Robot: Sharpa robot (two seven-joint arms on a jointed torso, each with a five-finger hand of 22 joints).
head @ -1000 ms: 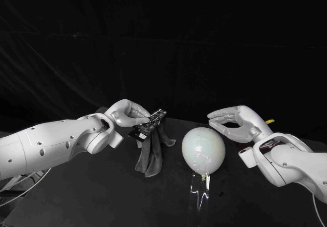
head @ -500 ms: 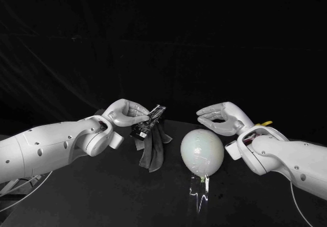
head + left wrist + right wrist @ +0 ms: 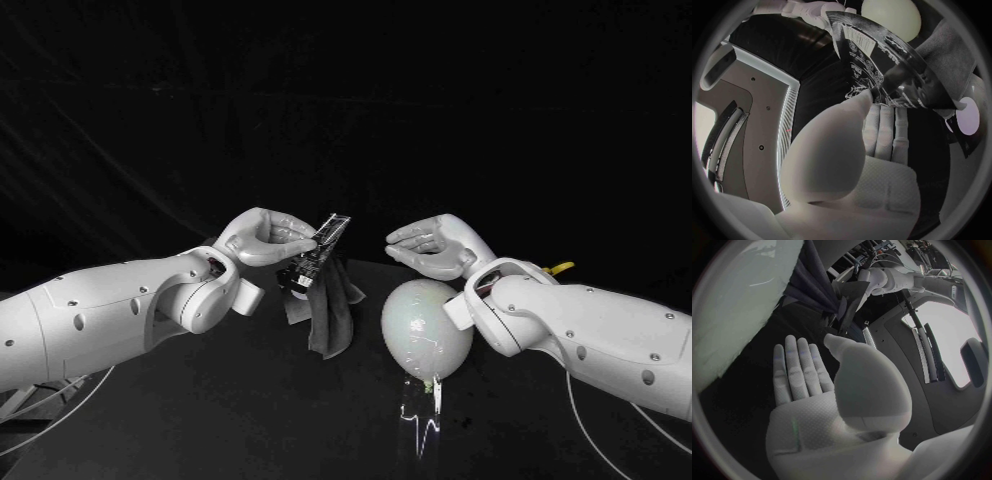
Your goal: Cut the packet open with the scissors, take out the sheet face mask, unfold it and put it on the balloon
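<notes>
My left hand [image 3: 268,238] grips a black printed packet [image 3: 316,254] above the table. A dark grey cloth hangs limp beside the packet. The left wrist view shows the packet [image 3: 879,70] above my fingers [image 3: 887,131], with the cloth [image 3: 954,57] beyond it. A pale oval balloon [image 3: 427,328] sits on the table right of the cloth. My right hand [image 3: 428,245] hovers above the balloon, close to the packet, with loosely curved fingers holding nothing. The right wrist view has the balloon [image 3: 729,305], the hanging cloth [image 3: 814,287] and my left hand [image 3: 887,280].
A yellow handle [image 3: 560,267] sticks out behind my right forearm, and I cannot tell what it belongs to. Black table [image 3: 216,420] lies in front of the balloon, with a small glinting scrap [image 3: 421,412] below the balloon's knot.
My right hand has moved left, from beside the balloon to above it, close to the packet. The left hand still holds the packet and cloth, barely shifted.
</notes>
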